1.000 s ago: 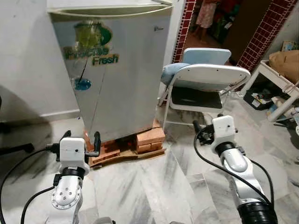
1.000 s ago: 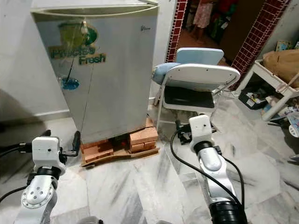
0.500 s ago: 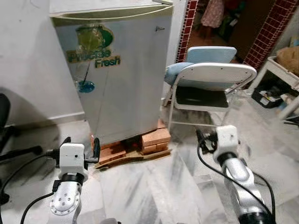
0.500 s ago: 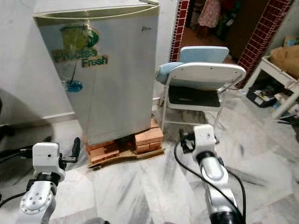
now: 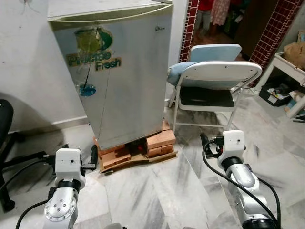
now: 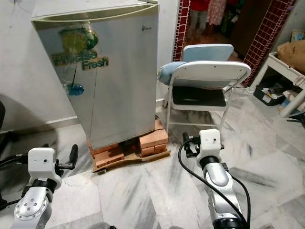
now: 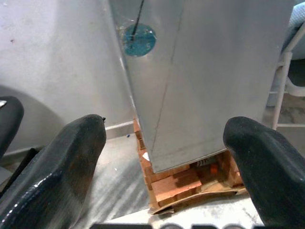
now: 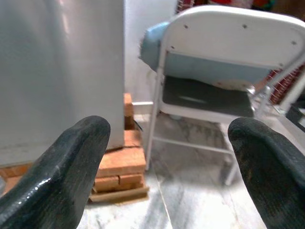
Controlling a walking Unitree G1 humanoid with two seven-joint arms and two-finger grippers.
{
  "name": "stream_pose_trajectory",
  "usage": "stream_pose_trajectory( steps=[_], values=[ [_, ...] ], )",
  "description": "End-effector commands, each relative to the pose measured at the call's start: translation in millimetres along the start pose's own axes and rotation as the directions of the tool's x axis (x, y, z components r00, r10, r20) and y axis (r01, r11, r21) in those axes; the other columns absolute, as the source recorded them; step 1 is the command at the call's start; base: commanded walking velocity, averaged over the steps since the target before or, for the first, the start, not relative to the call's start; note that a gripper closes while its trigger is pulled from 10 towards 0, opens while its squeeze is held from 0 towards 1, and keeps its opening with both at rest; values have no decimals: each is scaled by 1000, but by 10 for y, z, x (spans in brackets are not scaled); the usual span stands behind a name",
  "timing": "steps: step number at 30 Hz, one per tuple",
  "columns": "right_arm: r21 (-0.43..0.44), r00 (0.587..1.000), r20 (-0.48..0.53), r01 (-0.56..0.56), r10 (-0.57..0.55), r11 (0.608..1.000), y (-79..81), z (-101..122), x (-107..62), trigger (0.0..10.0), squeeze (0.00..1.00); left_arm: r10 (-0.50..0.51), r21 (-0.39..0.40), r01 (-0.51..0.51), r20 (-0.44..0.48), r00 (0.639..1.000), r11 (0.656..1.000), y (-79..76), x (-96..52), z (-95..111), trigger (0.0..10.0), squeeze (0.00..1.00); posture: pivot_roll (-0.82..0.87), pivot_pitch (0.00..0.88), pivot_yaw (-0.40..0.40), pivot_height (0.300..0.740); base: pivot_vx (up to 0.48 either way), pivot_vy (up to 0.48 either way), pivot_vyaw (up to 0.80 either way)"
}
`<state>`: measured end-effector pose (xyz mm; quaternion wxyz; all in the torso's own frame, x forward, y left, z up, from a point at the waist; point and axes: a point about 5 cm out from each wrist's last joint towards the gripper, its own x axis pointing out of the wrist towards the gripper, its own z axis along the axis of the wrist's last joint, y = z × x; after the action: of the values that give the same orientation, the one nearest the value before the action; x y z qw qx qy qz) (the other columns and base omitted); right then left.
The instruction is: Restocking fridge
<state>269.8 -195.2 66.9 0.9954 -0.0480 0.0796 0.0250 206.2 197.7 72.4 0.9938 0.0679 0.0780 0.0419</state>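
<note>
Marble floor (image 5: 157,191), grey-veined, lies before us, and on it the small silver fridge with the green "Precise Fresh" sticker (image 5: 121,71) stands shut, raised on a stack of red bricks over a wooden board (image 5: 138,150), against a white wall (image 5: 24,62). We cannot see what it holds, since its door is closed. Just beside the fridge, toward our right, a white metal folding chair with a black seat (image 5: 214,83) carries a pale blue cushion (image 5: 178,71) against its back. Farther right, a white rack (image 5: 286,67) holds a brown paper bag (image 5: 295,52) on top and small clutter below that is too small to tell. At our far left is the edge of a black office chair (image 5: 5,124).

We hold both arms low in front of the fridge. Our left gripper (image 7: 167,157) has its jaws spread wide and empty; its wrist view looks at the fridge's lower corner, a blue round sticker (image 7: 138,40) and the bricks. Our right gripper (image 8: 167,162) is likewise released and empty, aimed between the fridge's side and the folding chair. The eye views show a red-tiled doorway (image 5: 190,24) with a person standing beyond it.
</note>
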Motion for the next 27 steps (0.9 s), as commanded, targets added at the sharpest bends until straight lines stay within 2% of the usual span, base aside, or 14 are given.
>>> stream_pose_trajectory(
  steps=[1, 6, 7, 11, 13, 17, 19, 22, 27],
  values=[
    [-2, 999, 33, 1, -1, 1000, 11, 96, 31, 10000, 0, 1, 9, -1, 19, 1000, 1000, 48, 11, 72, 10000, 0, 2, 55, 35, 740, 0, 480, 0],
    [62, 998, 57, -1, -2, 998, 33, 188, 57, 10000, 0, -20, 16, 20, 43, 999, 1000, 16, 40, 155, 10000, 0, 19, 87, 42, 740, 0, 480, 0],
    [28, 998, 69, 11, -13, 1000, 25, 230, 60, 10000, 0, -29, 34, 27, 57, 998, 999, 14, 41, 192, 10000, 0, 26, 92, 54, 740, 0, 480, 0],
    [-16, 996, 85, 33, -32, 999, 23, 315, 96, 10000, 0, -16, 45, 13, 63, 998, 999, 52, 59, 234, 10000, 0, 29, 114, 67, 740, 0, 480, 0],
    [1, 995, 102, 24, -24, 1000, 45, 350, 111, 10000, 0, -13, 46, 10, 71, 997, 999, 75, 66, 257, 10000, 0, 26, 120, 71, 740, 0, 480, 0],
    [-28, 992, 121, 35, -31, 999, 61, 394, 122, 10000, 0, -54, 28, 52, 71, 996, 998, 49, 75, 271, 10000, 0, 3, 127, 65, 740, 0, 480, 0],
    [-60, 997, 81, 6, -1, 998, 69, 373, 107, 10000, 0, -50, 32, 47, 75, 996, 998, 25, 77, 273, 10000, 0, -2, 132, 53, 740, 0, 480, 0],
    [0, 997, 73, -10, 10, 1000, 68, 350, 66, 10000, 0, -58, 17, 57, 74, 996, 998, -6, 64, 276, 10000, 0, 1, 135, 44, 740, 0, 480, 0],
    [40, 998, 57, -14, 11, 999, 54, 292, 20, 10000, 0, -54, 15, 54, 60, 997, 998, -25, 16, 251, 10000, 0, 13, 129, 26, 740, 0, 480, -100]
  ],
)
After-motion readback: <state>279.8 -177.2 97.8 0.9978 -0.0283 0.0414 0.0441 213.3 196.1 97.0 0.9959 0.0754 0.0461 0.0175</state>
